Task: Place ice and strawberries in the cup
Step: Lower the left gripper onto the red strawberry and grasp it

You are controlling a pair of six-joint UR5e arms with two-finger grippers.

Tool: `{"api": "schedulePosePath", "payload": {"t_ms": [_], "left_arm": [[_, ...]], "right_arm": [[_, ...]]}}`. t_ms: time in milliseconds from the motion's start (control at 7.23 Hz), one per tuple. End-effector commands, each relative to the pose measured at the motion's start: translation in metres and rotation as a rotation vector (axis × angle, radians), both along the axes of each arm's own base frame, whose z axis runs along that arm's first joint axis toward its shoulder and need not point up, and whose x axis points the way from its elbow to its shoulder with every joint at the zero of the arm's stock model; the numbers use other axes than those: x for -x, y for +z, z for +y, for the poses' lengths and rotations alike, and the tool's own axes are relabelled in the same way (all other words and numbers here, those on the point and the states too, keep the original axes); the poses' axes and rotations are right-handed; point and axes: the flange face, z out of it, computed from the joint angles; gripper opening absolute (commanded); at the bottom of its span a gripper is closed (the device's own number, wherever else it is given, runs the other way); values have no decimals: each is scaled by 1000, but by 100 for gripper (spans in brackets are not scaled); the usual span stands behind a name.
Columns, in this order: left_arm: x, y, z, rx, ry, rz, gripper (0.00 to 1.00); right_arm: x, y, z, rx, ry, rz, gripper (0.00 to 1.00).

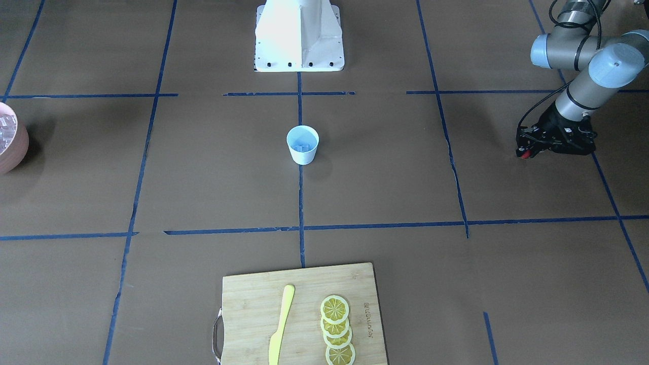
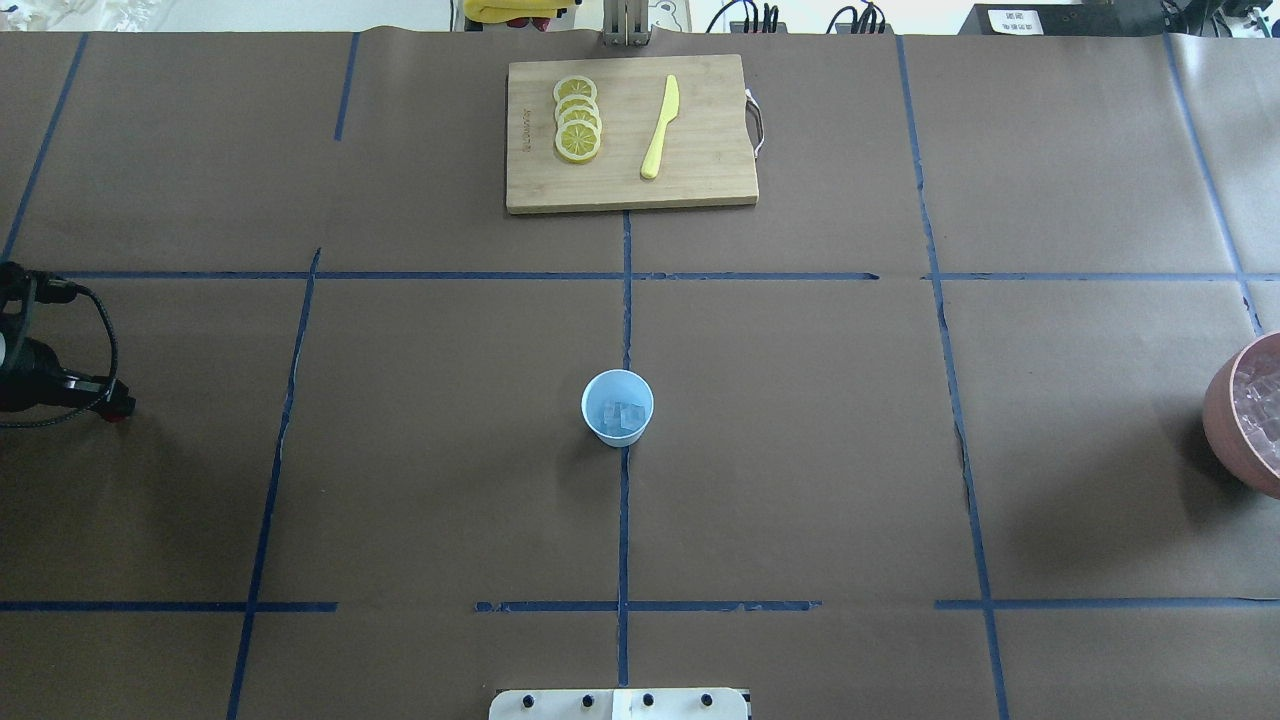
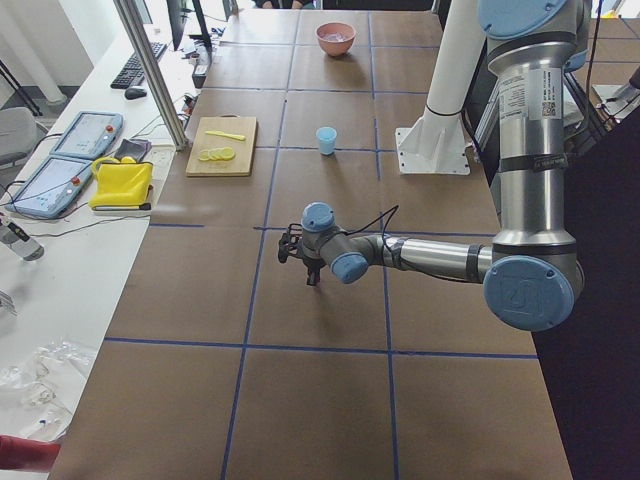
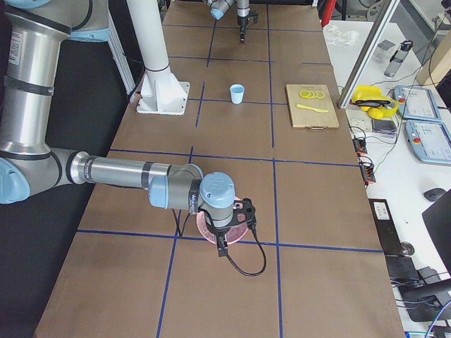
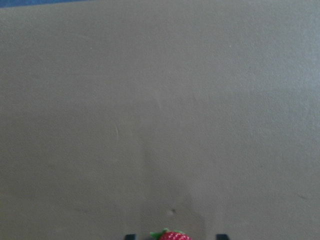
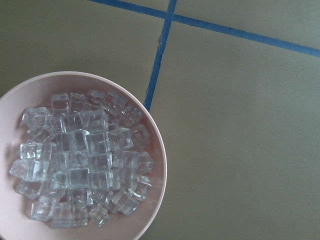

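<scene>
Several ice cubes are already lying in the cup, which is standing upright at the middle of the counter on a blue tape line. Many more are heaped in the pinkish bowl. Only the right wrist view is showing that pile whole, since the overhead and front views are cutting the bowl off at their edges. The right gripper is hanging over the bowl, showing in the right side view alone, so I cannot tell how its fingers are standing. The left gripper is sitting low at the counter's left end, well apart from the cup. Its wrist view is showing the strawberry at the bottom edge between two dark fingertips, which are spread, with bare counter showing on either side of the berry.
</scene>
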Motion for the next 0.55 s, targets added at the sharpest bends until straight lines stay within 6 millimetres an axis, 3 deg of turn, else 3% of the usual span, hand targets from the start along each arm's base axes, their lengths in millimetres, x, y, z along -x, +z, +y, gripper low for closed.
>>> {"api": "schedulePosePath", "payload": {"t_ms": [0,138,415], "left_arm": [[3,-26,-4,-32,-5,30,0],[1,-48,-7,-8,-7,15,0],[-11,-150,-24,46,-17,-24,0]], "right_arm": [[0,0,0,0,0,-1,99],[0,0,0,0,0,-1,99],[0,-1,-1,-3,0,0,99]]}}
